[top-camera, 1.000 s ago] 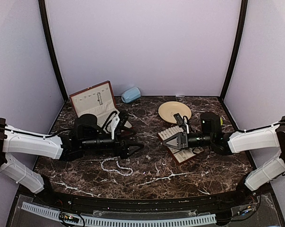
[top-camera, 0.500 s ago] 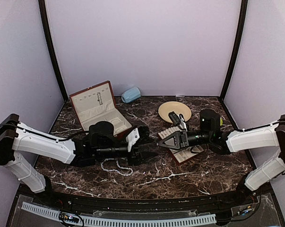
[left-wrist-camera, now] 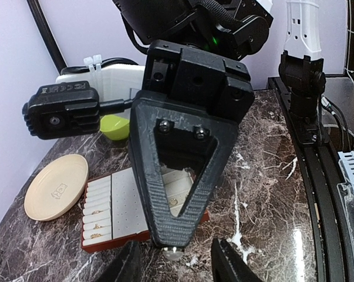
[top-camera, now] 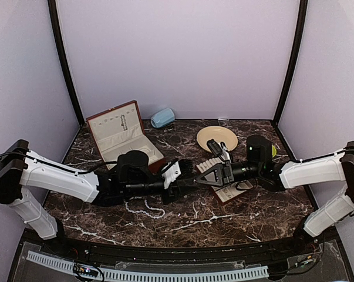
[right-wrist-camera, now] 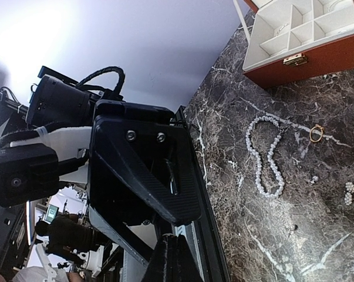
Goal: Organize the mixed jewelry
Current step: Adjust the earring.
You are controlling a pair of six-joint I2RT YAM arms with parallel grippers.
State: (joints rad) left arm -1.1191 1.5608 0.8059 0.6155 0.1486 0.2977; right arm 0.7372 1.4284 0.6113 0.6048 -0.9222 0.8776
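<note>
Sorting looks barely begun: the right gripper (right-wrist-camera: 171, 260), fingers pressed together on what looks like 1 tiny pale piece (left-wrist-camera: 174, 253), pokes between the spread fingers of the left gripper (left-wrist-camera: 179, 264), while the pearl strand (right-wrist-camera: 270, 193) and gold ring (right-wrist-camera: 316, 133) lie loose beyond the right fingertips.

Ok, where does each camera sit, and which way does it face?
Top external: above and behind the bases, looking down on the dark marble table; both arms show, left pincer facing right pincer.
Left wrist: on the left arm, facing the right pincer, cream slotted tray, round cream plate; own fingertips below.
Right wrist: likewise, facing the left pincer, white pearl-bead strand, red-brown box; own fingertips below.
Shared: each wrist view shows the opposite pincer.
</note>
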